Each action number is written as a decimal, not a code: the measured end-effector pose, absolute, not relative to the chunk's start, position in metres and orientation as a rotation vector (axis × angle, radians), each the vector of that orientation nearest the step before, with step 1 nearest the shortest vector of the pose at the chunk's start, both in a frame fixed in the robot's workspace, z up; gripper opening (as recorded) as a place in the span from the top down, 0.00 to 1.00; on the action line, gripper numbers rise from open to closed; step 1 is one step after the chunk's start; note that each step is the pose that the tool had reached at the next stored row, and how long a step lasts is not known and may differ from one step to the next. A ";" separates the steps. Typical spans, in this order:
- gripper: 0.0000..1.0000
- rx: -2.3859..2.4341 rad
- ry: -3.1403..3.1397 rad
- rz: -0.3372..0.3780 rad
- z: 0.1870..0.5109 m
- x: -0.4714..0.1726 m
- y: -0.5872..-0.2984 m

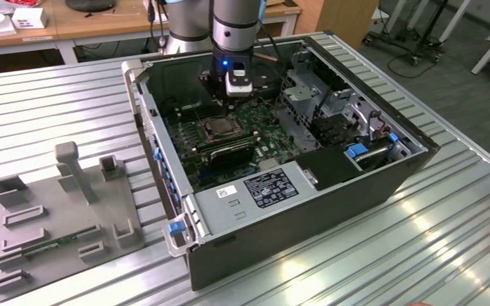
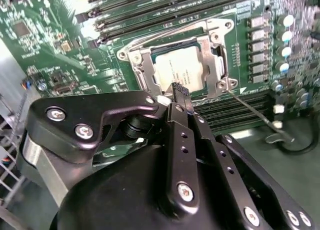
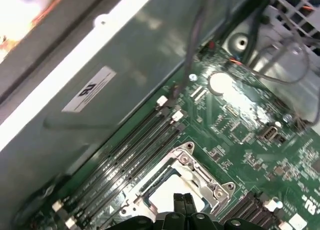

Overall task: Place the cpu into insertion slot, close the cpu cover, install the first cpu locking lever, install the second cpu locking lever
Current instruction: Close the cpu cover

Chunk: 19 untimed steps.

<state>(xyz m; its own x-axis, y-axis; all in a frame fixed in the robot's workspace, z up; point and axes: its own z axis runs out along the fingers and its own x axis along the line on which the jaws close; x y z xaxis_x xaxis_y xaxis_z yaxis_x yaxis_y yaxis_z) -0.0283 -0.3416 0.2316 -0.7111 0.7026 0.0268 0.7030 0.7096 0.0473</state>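
The cpu (image 2: 182, 68), a pale silver square, lies flat in the insertion slot (image 2: 223, 26) on the green motherboard (image 1: 258, 121). The silvery cpu cover (image 2: 141, 65) is down around it, framing the chip. One thin wire lever (image 2: 255, 113) sticks out away from the socket's corner, and another (image 2: 150, 33) runs along the side by the memory slots. My gripper (image 2: 180, 89) hovers just above the socket's edge, shut with nothing held. In the first wrist view its fingertips (image 3: 178, 199) sit pressed together over the cpu (image 3: 167, 202) and cover (image 3: 200, 177). In the exterior view the gripper (image 1: 230, 95) hangs over the socket (image 1: 220, 127).
Long black memory slots (image 2: 150, 10) flank the socket on both sides. The open computer case (image 1: 381, 185) walls in the board, with a drive cage (image 1: 321, 95) at the exterior view's right and a labelled metal box (image 1: 262, 188) in front. A grey fixture plate (image 1: 58, 217) lies at the exterior view's left.
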 end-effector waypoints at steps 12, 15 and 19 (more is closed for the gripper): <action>0.90 -0.868 -3.005 -0.083 0.230 -0.028 -0.342; 0.90 -0.786 -3.026 -0.082 0.230 -0.028 -0.342; 0.90 -0.673 -3.051 -0.081 0.229 -0.028 -0.342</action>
<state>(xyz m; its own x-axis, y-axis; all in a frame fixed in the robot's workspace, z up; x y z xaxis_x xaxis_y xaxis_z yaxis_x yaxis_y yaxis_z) -0.0283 -0.3416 0.2294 -0.9071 0.4201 0.0268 0.4209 0.9059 0.0473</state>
